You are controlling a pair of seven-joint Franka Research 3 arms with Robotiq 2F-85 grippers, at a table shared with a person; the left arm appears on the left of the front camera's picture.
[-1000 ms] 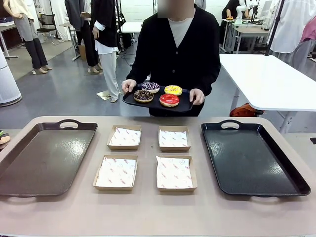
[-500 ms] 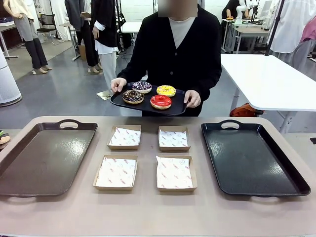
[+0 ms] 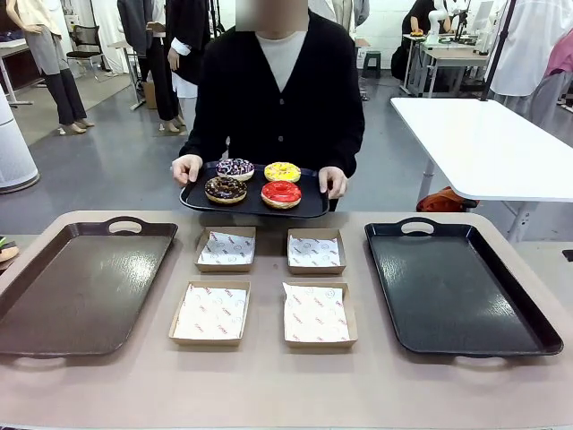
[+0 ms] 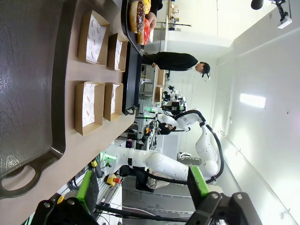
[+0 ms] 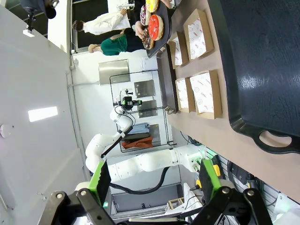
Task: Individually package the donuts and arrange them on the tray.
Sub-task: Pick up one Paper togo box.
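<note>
My left claw (image 4: 143,187) and right claw (image 5: 154,180) both gape wide open and empty at the bottom of their wrist views. The four glazed ring donuts (image 3: 281,193) sit upper centre on a small black tray (image 3: 309,204). A person in a black cardigan (image 3: 269,98) holds the tray beyond the tan desk (image 3: 269,385), well apart from both claws.

Large indoor hall with a smooth grey floor (image 3: 116,170) and white walls (image 3: 385,22). To the right, a long white table (image 3: 488,148); farther back, a smaller desk (image 3: 448,55) and a black chair (image 3: 85,40). Overhead, a bright light panel (image 4: 253,100).
</note>
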